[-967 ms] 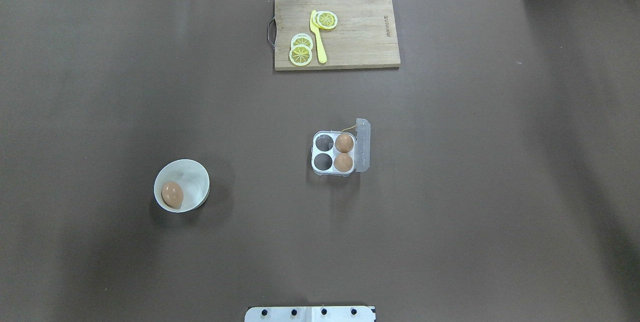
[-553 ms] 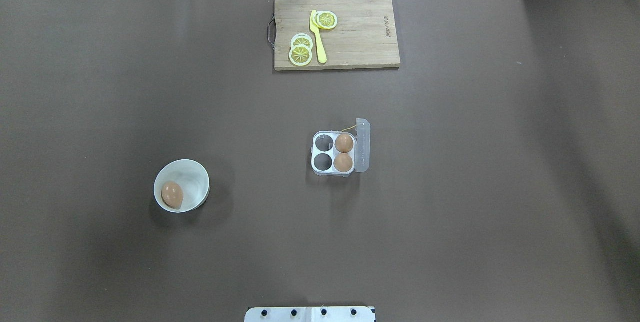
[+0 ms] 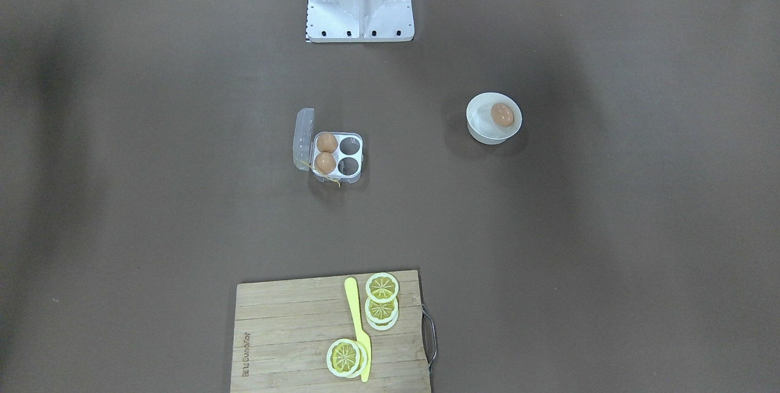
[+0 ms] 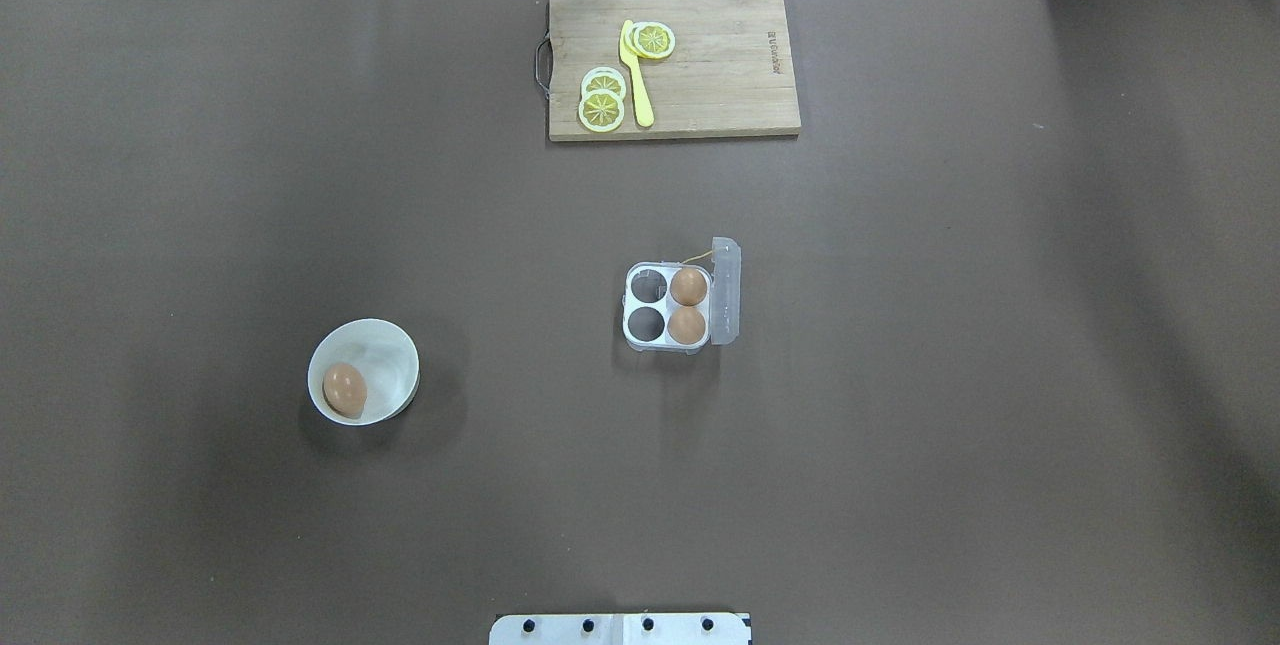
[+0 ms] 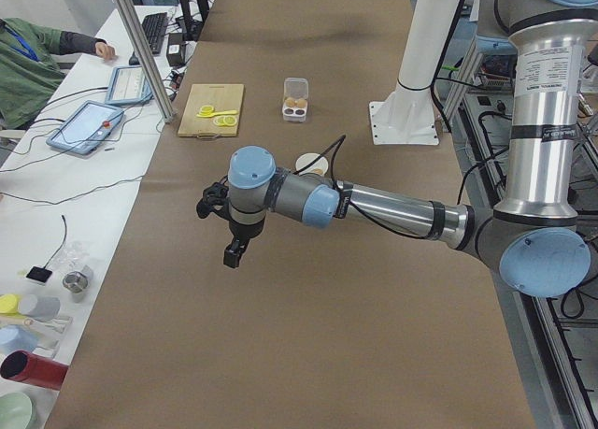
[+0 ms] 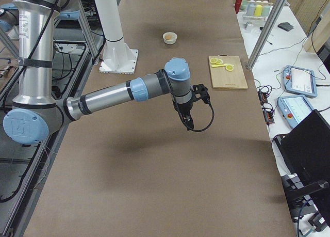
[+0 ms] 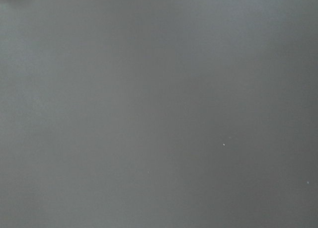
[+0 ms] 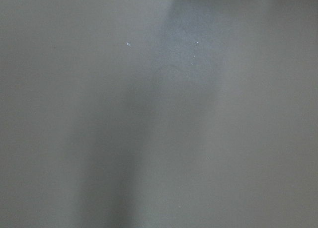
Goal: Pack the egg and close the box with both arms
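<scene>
Brown paper-covered counter (image 4: pixel 900 425), lab benches and operators' tablets along one side. Small smooth orange-brown egg (image 4: pixel 344 390) lies alone in round white bowl (image 4: pixel 388 357) on the robot's left half, well apart from the small square clear plastic egg box (image 4: pixel 647 306) near the middle. Box has its hinged clear lid (image 4: pixel 726 290) standing open on the side away from the bowl. Two more brown eggs (image 4: pixel 687 286) fill the cells next to the lid; the two cells toward the bowl are empty. Yellow string shows at the far corner.

Left gripper (image 5: pixel 232 257) hangs above bare counter, not near the bowl; seen only from the side, so cannot tell if its fingers are spread or together. Same for the right gripper (image 6: pixel 187 122), hanging off the right arm (image 6: pixel 113 95). Both wrist views show only blurred bare counter.

Wooden cutting board (image 4: pixel 700 65) with lemon slices (image 4: pixel 602 100) and yellow plastic knife (image 4: pixel 634 75) sits at the far edge, not part of the job.

Handling guess: egg looks light, hard, smooth, likely to slip or roll and to crack if squeezed. Best taken from above across its narrow middle, light squeeze. Box looks light and thin, likely to slide when the lid is pushed, so one gripper should steady it.
</scene>
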### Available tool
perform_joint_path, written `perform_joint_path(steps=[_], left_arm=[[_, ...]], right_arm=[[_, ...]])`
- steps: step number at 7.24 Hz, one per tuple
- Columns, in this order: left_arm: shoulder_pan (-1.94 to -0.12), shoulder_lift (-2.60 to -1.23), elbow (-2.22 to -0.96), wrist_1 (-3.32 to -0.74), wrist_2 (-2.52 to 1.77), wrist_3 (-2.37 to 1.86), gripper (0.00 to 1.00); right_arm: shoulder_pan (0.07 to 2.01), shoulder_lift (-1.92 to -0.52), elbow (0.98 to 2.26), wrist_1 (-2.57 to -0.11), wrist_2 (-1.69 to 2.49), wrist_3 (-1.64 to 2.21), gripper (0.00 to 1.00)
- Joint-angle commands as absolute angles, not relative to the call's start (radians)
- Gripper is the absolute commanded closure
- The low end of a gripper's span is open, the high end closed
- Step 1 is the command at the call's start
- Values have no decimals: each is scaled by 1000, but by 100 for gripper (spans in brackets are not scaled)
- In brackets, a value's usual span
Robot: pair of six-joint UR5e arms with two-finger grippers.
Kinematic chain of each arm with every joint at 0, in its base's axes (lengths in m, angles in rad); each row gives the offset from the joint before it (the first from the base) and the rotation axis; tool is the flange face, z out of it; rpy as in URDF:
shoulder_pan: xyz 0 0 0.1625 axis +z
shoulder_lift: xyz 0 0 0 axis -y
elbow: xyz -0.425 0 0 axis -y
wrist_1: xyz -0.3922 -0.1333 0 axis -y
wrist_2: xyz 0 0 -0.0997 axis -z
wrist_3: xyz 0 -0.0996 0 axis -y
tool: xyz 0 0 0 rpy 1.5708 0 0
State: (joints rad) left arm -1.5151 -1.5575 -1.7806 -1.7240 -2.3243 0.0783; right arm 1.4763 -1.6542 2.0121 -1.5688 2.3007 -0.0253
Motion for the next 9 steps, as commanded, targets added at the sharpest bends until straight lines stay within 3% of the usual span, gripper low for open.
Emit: perform_joint_path(steps=[1,3,9], left_arm=[[-1513,-1562,-1778,-1819,-2385,22,2],[-1387,-1624,-1782,-1897,-2431,-90,2],[-1018,-1674,-1959,-1953,-2297,-1048,2]], right_arm=[[1430,-1611,2025,-1568,2322,-14,0],[1343,-1541,2029,-1568,2332,160,0],[1056,-1427,2108,-1568,2188,739,0]])
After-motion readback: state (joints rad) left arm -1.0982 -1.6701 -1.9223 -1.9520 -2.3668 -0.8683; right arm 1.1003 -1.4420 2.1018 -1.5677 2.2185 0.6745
